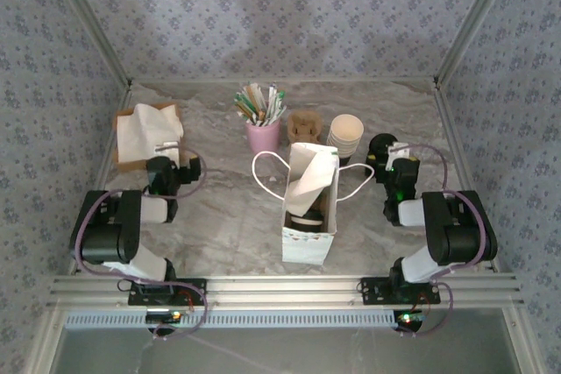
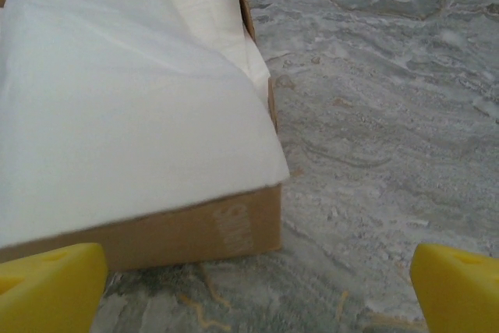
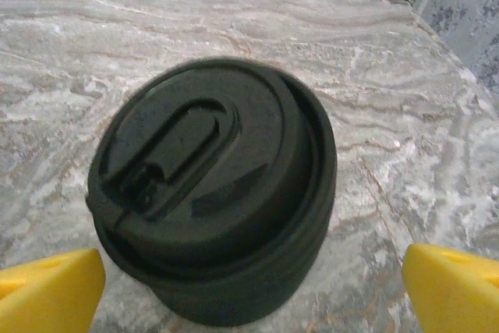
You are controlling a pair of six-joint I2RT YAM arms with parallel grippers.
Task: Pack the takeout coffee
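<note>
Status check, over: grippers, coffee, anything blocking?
Left gripper and right gripper open, empty. Coffee seems in bag, napkin sticking out; hard to confirm. Right faces black lid on table. Nothing blocking.

Item: takeout coffee [image 1: 307, 221]. I am seeing it sitting low inside the open white paper bag [image 1: 307, 250], which is standing upright at about the table's middle, a little toward the near edge. Its round black lid is facing up and showing as a dark disc in the near half of the bag's mouth. The bag's wall is hiding the cup body, so I am not making out its colour. It is appearing upright, though small and dim.
</note>
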